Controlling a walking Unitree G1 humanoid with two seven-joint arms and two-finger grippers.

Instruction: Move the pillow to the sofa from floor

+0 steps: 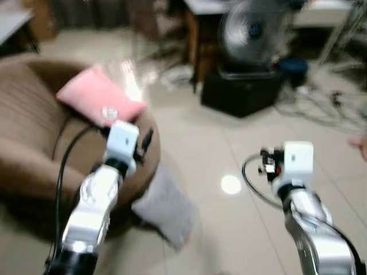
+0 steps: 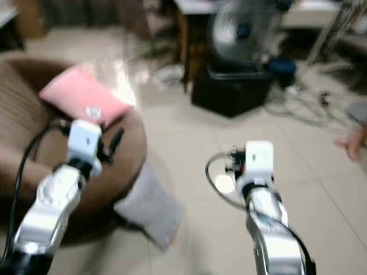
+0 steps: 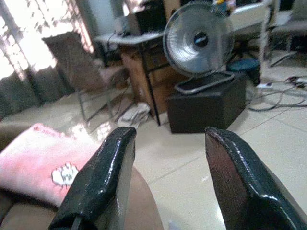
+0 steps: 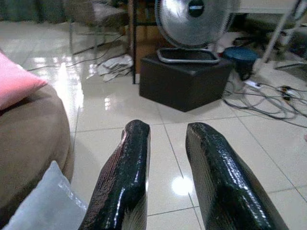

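Evidently unfinished, the grey pillow lies on the floor against the sofa, both end effectors spread and empty.

Open tiled floor lies ahead of both raised arms. The grey pillow leans against the brown sofa, whose rounded side hems it in on the left. A pink cushion occupies the sofa's arm. Farther off, a black box bearing a fan and loose cables block passage.
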